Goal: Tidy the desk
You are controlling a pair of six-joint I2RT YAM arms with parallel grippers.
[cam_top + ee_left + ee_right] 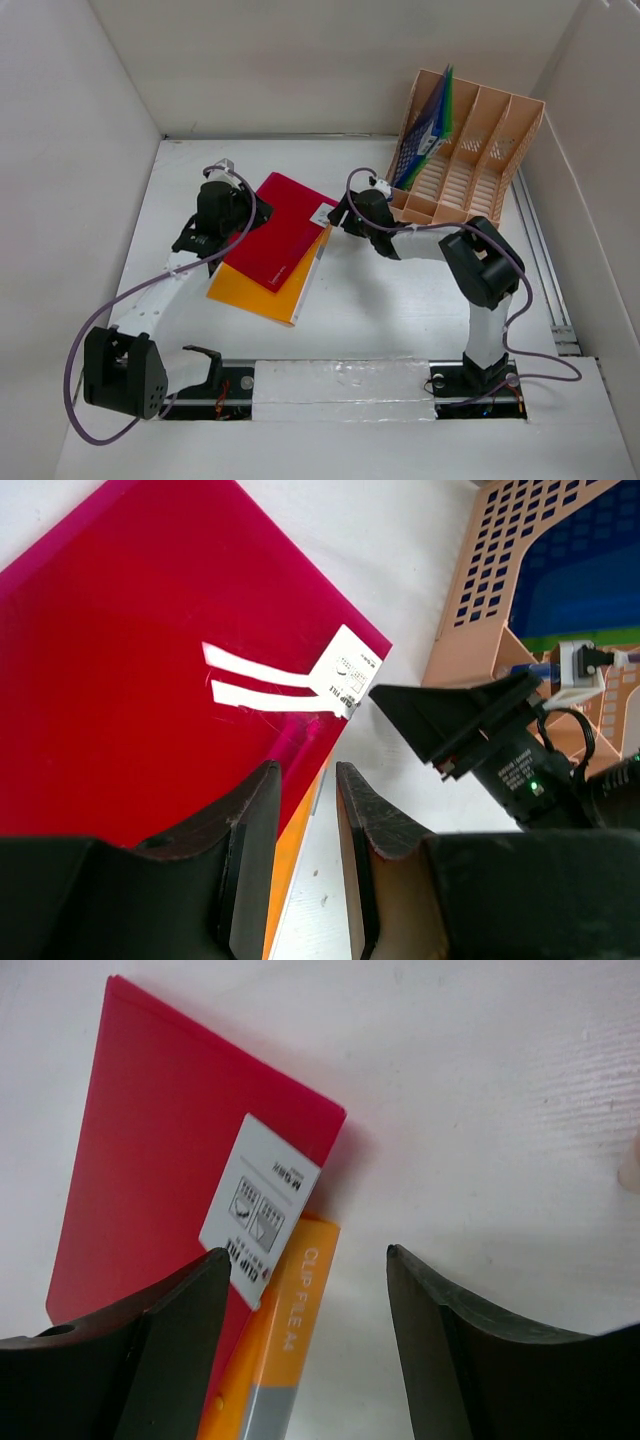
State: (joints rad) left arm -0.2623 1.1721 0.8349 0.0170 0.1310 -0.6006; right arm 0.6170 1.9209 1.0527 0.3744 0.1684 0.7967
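Desk: the white desk (pixel 400 310) runs under both my arms, from my bases at the near edge to the far panel.

Left gripper: my left gripper (pixel 308 768) hangs high above the left side of the file stack. Its fingers stand a narrow gap apart, with the files' edges well below that gap. They pinch nothing. I judge it is there to steady or lift that side.

Red clip file: the red clip file (pixel 275 230) lies flat, left of the desk's centre and toward the far edge. It rests skewed on top of the second file, so I would expect it to go first.

Orange clip file: the orange clip file (pixel 262 292) lies underneath and shows along the side facing the near edge. Its spine reads "CLIP FILE A4".

Label: a white label (pixel 258 1195) hangs over the red file's right corner.

Right gripper: my right gripper (pixel 305 1252) hangs spread wide and empty above that corner, straddling the label and the orange spine. It looks lined up for a grasp.

File rack: the peach file rack (pixel 490 150) stands in the far right corner. Blue and green files (pixel 430 125) already lean in its leftmost slot, which makes it the likely home for this pair.
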